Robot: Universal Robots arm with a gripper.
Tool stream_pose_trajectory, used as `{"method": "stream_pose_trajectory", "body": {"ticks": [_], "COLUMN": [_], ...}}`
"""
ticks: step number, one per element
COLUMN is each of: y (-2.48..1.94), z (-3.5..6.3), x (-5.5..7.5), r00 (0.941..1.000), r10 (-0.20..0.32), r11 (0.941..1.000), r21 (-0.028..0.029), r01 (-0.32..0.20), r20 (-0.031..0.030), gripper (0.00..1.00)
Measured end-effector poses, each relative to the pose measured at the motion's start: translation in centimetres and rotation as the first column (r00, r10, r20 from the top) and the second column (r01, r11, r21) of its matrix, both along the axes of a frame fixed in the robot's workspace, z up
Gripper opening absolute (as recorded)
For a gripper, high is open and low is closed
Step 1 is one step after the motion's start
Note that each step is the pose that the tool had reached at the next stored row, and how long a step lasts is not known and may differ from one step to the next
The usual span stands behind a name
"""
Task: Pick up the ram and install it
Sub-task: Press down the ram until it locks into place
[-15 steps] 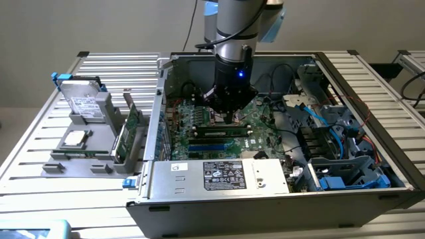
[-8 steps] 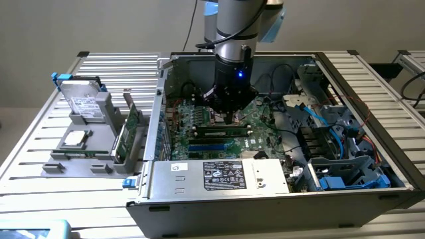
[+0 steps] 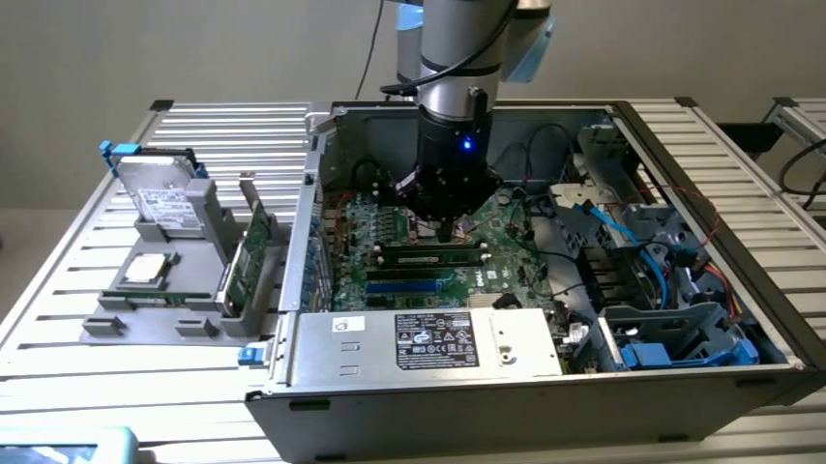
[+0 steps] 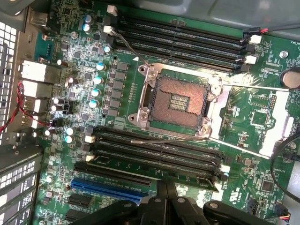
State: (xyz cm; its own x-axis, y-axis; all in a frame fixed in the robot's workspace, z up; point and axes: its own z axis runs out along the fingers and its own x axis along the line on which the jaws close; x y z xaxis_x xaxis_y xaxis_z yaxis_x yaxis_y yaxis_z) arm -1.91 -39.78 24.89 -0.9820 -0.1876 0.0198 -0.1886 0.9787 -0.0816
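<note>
Over on the exterior view's left, a grey parts stand (image 3: 168,290) sits on the slatted table (image 3: 77,387), holding a hard drive (image 3: 162,198) upright and a wider green expansion card (image 3: 255,253) on edge, which I take to be parked there so each part can be reached from above. Moving across, the open computer case (image 3: 543,396) lies on its side so the motherboard (image 3: 374,232) faces up toward the arm. The gripper (image 3: 446,229) hangs straight down into the case with its jaws fully closed, the tip pressing at or just above the ram (image 3: 432,256); I'd guess the closed tip is being used to push the stick home, not to grasp it. The ram lies lengthwise in one of the black memory slots: a long, narrow strip, green along its top edge with dark chips. From the wrist view it sits in the slot (image 4: 154,164) nearest the gripper (image 4: 166,206), near the bare CPU socket (image 4: 180,101). Further right, blue and black cables (image 3: 606,232) and drive bays (image 3: 671,329) crowd the case.
</note>
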Motion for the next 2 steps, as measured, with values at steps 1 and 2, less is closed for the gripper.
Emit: {"method": "stream_pose_trajectory", "body": {"ticks": [1,2], "y": [0.0,0.0], "z": [0.0,0.0], "x": [0.0,0.0], "r00": [1.0,1.0], "r10": [0.0,0.0], "r11": [1.0,1.0], "r21": [0.0,0.0], "r01": [0.0,0.0], "r20": [0.0,0.0], "gripper": [0.11,0.11]}}
